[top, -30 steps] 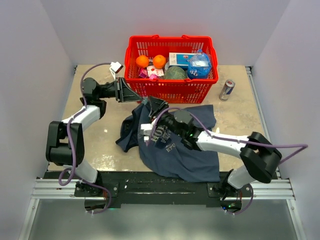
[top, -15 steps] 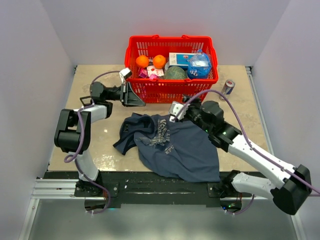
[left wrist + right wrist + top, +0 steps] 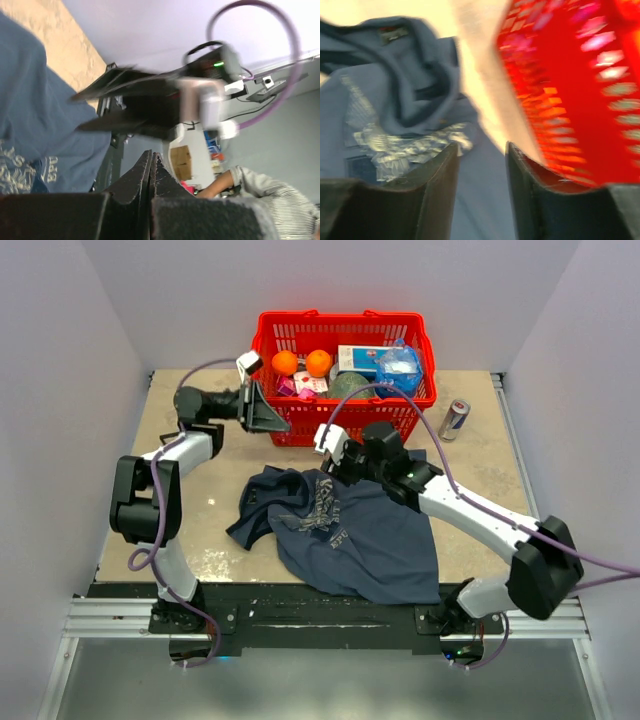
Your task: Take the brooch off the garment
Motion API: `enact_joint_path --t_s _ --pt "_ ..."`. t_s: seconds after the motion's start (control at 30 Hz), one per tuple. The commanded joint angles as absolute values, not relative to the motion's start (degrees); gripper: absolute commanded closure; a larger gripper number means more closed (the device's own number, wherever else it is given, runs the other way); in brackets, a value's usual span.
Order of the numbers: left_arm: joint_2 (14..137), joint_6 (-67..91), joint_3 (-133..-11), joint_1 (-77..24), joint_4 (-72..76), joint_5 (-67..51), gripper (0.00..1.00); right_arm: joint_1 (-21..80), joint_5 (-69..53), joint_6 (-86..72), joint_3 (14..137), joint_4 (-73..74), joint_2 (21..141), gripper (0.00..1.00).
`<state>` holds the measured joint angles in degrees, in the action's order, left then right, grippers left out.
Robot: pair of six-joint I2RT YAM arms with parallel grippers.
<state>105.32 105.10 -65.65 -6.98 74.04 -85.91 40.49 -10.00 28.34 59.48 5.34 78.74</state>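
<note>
Landmark: red plastic lattice basket (image 3: 345, 423), stocked with groceries; we place every other entry by it.

Task item: dark navy soft-cloth T-shirt (image 3: 370, 535) with pale grey print, lying rumpled on the beige table top (image 3: 480, 510) just in front of the basket, its collar end bunched toward the basket's left half.

Brooch: we find none on the cloth, and none in either pincer, in any view (too small or hidden, we cannot say which).

Left gripper (image 3: 151, 162): raised at the basket's front left corner, jaws pressed together, nothing visible between them.

Right gripper (image 3: 481, 150): in front of the basket's middle, above the shirt's far edge, jaws standing apart with nothing between them.

Progress, as we judge it: neither pincer is on the shirt, and removal is unconfirmed; finding the brooch and showing it clear of the cloth remain
</note>
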Motion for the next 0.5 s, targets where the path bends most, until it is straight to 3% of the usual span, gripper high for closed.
enact_joint_path --t_s 0.0,0.03,0.13,0.27,0.47 --pt "102.9 111.1 -75.8 -7.8 108.4 -97.6 0.99 40.7 -20.6 23.6 60.9 1.9 82.7 0.43" --pt "102.3 110.5 -77.0 -7.8 108.4 -97.6 0.99 40.8 -22.0 23.0 61.6 2.0 83.9 0.38" --pt "100.6 109.3 -87.9 -7.2 108.7 -97.6 0.99 40.9 -23.7 22.8 64.4 4.0 89.2 0.36" --pt "103.0 102.7 -112.2 -7.4 108.1 -98.0 0.96 40.9 -23.7 21.0 66.1 1.9 93.8 0.36" --pt "109.8 94.2 -132.9 -10.8 107.9 -98.0 0.91 41.9 -23.1 17.4 69.3 1.8 101.0 0.4"
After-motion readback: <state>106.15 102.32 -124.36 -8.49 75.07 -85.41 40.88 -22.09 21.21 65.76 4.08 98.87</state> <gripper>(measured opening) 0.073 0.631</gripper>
